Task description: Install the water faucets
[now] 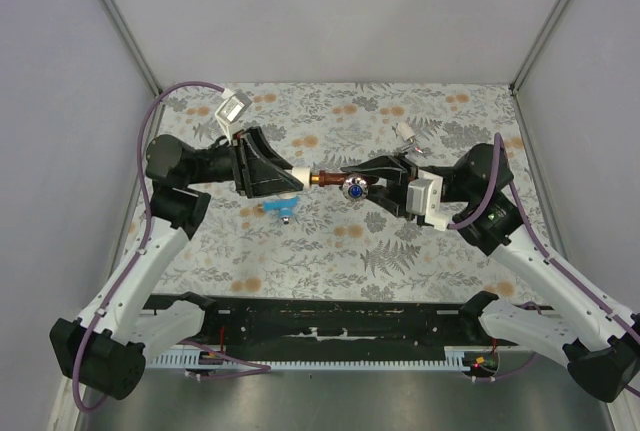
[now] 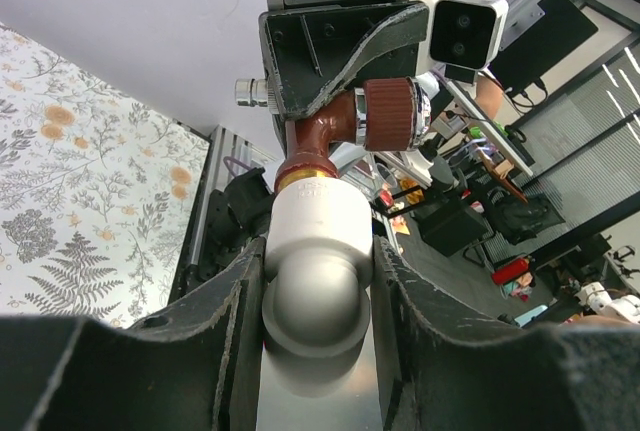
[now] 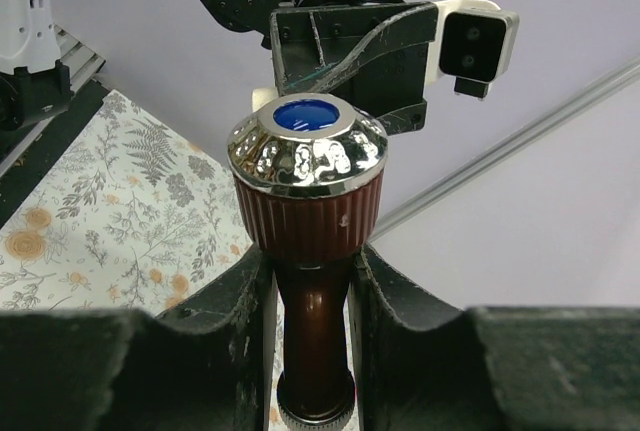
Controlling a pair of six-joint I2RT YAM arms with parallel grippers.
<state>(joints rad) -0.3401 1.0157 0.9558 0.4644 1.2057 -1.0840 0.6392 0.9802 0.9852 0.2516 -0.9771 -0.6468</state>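
My left gripper (image 1: pixel 292 177) is shut on a small white pipe fitting (image 1: pixel 299 172), held above the table. In the left wrist view the fitting (image 2: pixel 318 236) sits between the fingers (image 2: pixel 225 331). My right gripper (image 1: pixel 352 183) is shut on the reddish-brown copper faucet (image 1: pixel 330 180). Its end meets the mouth of the fitting (image 2: pixel 305 169), and its ribbed knob (image 2: pixel 388 113) points up. In the right wrist view the fingers (image 3: pixel 238 321) clamp the faucet stem (image 3: pixel 314 326) below the chrome-capped knob (image 3: pixel 308 176). A blue faucet (image 1: pixel 282 209) lies on the table under the left gripper.
A small white-silver faucet (image 1: pixel 407 133) lies on the floral tablecloth (image 1: pixel 330 251) at the back right. Grey walls enclose the table on three sides. A black rail (image 1: pixel 330 319) runs along the near edge between the arm bases.
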